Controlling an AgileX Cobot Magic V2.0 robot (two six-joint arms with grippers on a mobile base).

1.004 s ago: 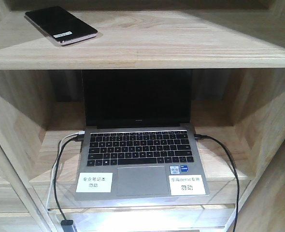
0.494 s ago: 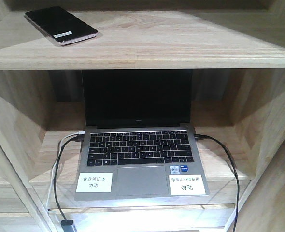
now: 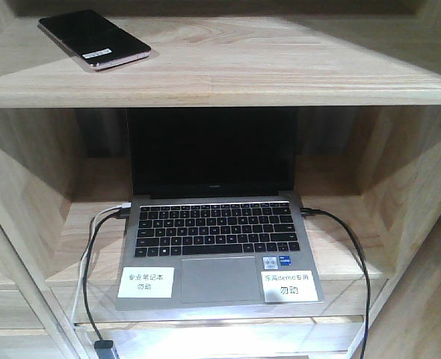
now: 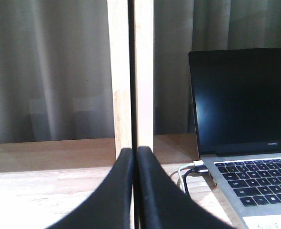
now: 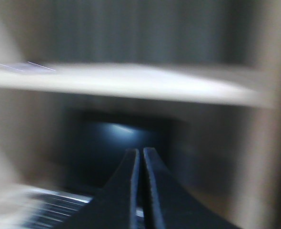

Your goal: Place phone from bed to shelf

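The black phone [image 3: 93, 39] with a pinkish rim and a white sticker lies flat at the far left of the pale wood shelf [image 3: 280, 63] in the front view, with no gripper near it. My left gripper [image 4: 135, 151] is shut with nothing in it, facing a wooden upright beside the laptop. My right gripper [image 5: 141, 151] is shut and empty too, pointing at the dark laptop screen under the blurred shelf [image 5: 131, 81]. The bed is out of view.
An open grey laptop [image 3: 217, 247] sits in the cubby below the shelf, with its edge [image 4: 245, 119] in the left wrist view. Cables [image 3: 92, 262] run from both its sides. A wooden upright [image 4: 131, 71] divides the cubbies; grey curtain hangs behind.
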